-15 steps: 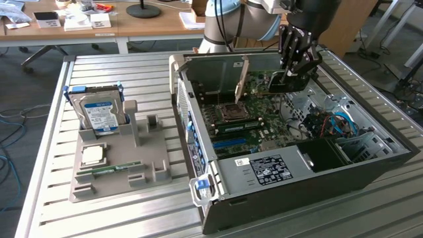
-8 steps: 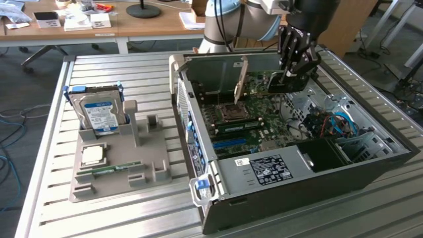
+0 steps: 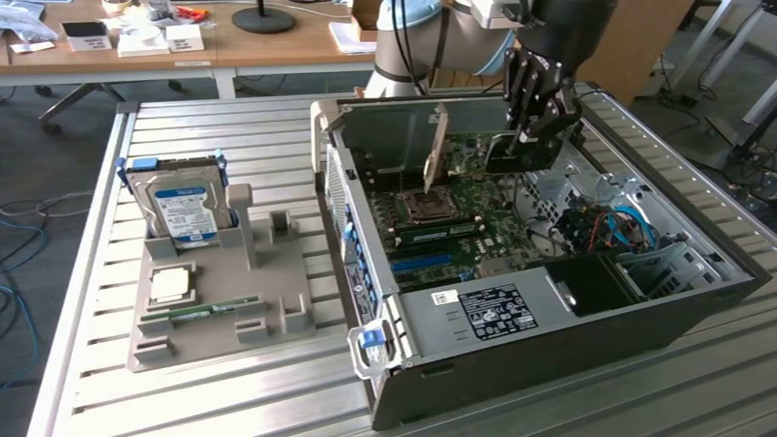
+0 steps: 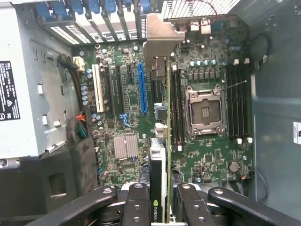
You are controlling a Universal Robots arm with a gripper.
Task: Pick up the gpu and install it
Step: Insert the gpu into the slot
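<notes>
Jaws pinch the gpu inside the open computer case, above the motherboard.

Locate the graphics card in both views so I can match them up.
Exterior view: the graphics card is held in the gripper, above the motherboard, in the upper middle of the picture.
Wrist view: the graphics card is seen edge-on in the gripper, running out to its silver bracket.
Shared landmark: the empty processor socket beside the card.
</notes>
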